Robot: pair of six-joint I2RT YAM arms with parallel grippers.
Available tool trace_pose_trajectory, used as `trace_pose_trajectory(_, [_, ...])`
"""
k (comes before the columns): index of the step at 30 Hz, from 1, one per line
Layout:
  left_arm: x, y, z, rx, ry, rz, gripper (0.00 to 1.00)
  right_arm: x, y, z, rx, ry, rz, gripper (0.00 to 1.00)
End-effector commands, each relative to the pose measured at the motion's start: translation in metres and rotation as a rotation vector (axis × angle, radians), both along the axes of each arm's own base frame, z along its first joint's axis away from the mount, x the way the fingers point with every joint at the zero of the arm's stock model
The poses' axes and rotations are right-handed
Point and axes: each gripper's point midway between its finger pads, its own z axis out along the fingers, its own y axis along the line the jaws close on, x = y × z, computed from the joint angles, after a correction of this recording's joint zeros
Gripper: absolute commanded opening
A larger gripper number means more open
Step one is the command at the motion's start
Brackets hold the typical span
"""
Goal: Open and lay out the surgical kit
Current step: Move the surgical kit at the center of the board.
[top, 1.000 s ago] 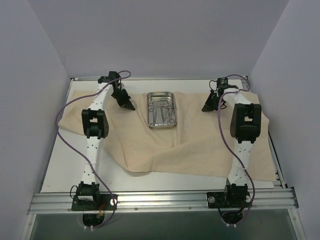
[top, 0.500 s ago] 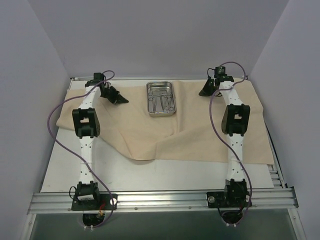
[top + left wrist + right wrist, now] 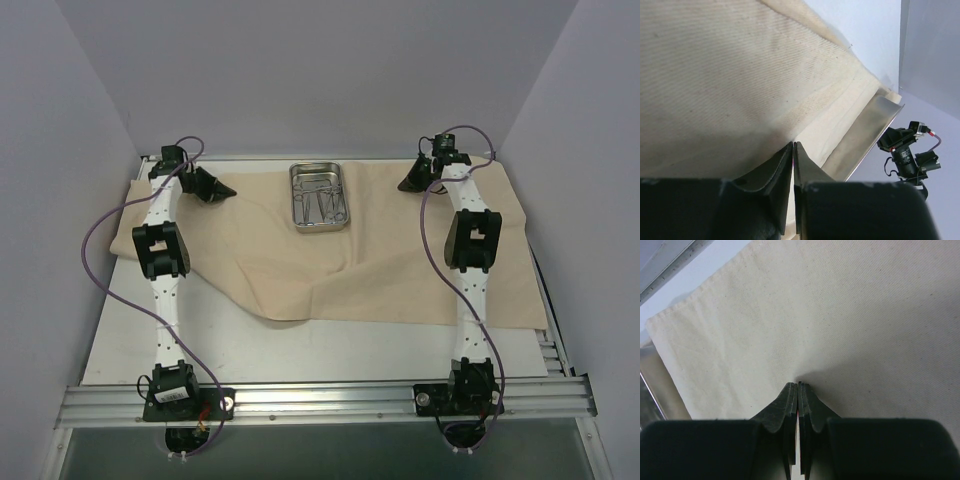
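Observation:
The beige cloth wrap (image 3: 330, 265) lies spread over the table, with a rumpled fold near its front middle. The steel tray (image 3: 296, 200) stands on it at the back centre and holds several thin metal instruments (image 3: 322, 200). My left gripper (image 3: 226, 190) is low at the back left, its jaws shut with the tips pinching the cloth (image 3: 730, 75); the tray's side (image 3: 870, 135) shows beyond it. My right gripper (image 3: 405, 186) is at the back right, jaws shut on a small pucker of cloth (image 3: 840, 330).
The cloth's back edge lies close to the rear wall (image 3: 320, 80). Side walls close in the table on the left and right. White table (image 3: 330, 350) shows in front of the cloth. A metal rail (image 3: 320, 400) runs along the near edge.
Both grippers have moved toward the back wall, the left one also further left. The cloth and the tray on it have slid back with them, and the cloth lies flatter.

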Motion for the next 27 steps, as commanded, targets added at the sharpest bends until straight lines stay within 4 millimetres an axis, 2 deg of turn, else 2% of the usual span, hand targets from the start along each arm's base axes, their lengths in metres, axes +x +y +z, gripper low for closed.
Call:
trace_pose_trajectory(1, [-0.002, 0.031, -0.045, 0.159, 0.022, 0.022, 0.17, -0.049, -0.027, -0.085, -0.097, 0.257, -0.025, 0.01])
trace_pose_trajectory(3, [0.001, 0.035, -0.031, 0.18, -0.012, 0.011, 0.17, -0.06, -0.028, -0.087, -0.105, 0.294, -0.016, 0.03])
trace_pose_trajectory(4, [0.002, 0.038, -0.028, 0.189, -0.02, 0.013, 0.18, -0.062, -0.03, -0.079, -0.117, 0.291, -0.02, 0.04])
trace_pose_trajectory(5, [0.004, 0.041, -0.025, 0.187, -0.03, 0.015, 0.19, -0.069, -0.035, -0.081, -0.145, 0.311, -0.035, 0.07])
trace_pose_trajectory(6, [0.005, 0.042, -0.023, 0.171, -0.041, 0.017, 0.18, -0.084, -0.036, -0.094, -0.15, 0.35, -0.04, 0.07])
trace_pose_trajectory(9, [0.008, 0.043, -0.022, 0.149, -0.06, 0.012, 0.17, -0.092, -0.047, -0.091, -0.169, 0.359, -0.058, 0.09])
trace_pose_trajectory(12, [0.012, 0.043, -0.013, 0.16, -0.095, 0.005, 0.17, -0.089, -0.057, -0.087, -0.186, 0.355, -0.062, 0.09])
trace_pose_trajectory(15, [0.019, 0.043, 0.008, 0.161, -0.149, 0.008, 0.2, -0.075, -0.056, -0.077, -0.172, 0.315, -0.052, 0.12])
trace_pose_trajectory(16, [0.022, 0.042, 0.025, 0.157, -0.177, 0.011, 0.22, -0.066, -0.053, -0.072, -0.158, 0.286, -0.047, 0.14])
trace_pose_trajectory(18, [0.023, 0.04, 0.045, 0.156, -0.209, 0.007, 0.27, -0.053, -0.048, -0.064, -0.124, 0.243, -0.038, 0.21])
trace_pose_trajectory(19, [0.024, 0.039, 0.069, 0.168, -0.245, 0.004, 0.28, -0.048, -0.043, -0.06, -0.103, 0.227, -0.031, 0.24])
trace_pose_trajectory(20, [0.02, 0.037, 0.079, 0.178, -0.245, 0.0, 0.3, -0.039, -0.041, -0.049, -0.085, 0.194, -0.04, 0.31])
trace_pose_trajectory(21, [0.016, 0.033, 0.105, 0.203, -0.283, -0.014, 0.31, -0.032, -0.038, -0.041, -0.068, 0.166, -0.039, 0.34])
trace_pose_trajectory(22, [0.013, 0.032, 0.115, 0.224, -0.294, -0.018, 0.31, -0.026, -0.034, -0.029, -0.049, 0.134, -0.035, 0.36])
trace_pose_trajectory(24, [-0.001, 0.032, 0.123, 0.286, -0.254, -0.017, 0.34, -0.015, -0.034, -0.008, -0.043, 0.076, -0.045, 0.44])
trace_pose_trajectory(25, [-0.009, 0.033, 0.142, 0.326, -0.273, -0.025, 0.35, -0.011, -0.034, 0.011, -0.042, 0.04, -0.045, 0.45])
trace_pose_trajectory(26, [-0.022, 0.033, 0.139, 0.374, -0.215, -0.025, 0.36, -0.01, -0.034, 0.02, -0.046, 0.027, -0.049, 0.47])
trace_pose_trajectory(27, [-0.03, 0.033, 0.153, 0.41, -0.218, -0.028, 0.37, -0.01, -0.035, 0.028, -0.052, 0.019, -0.056, 0.49])
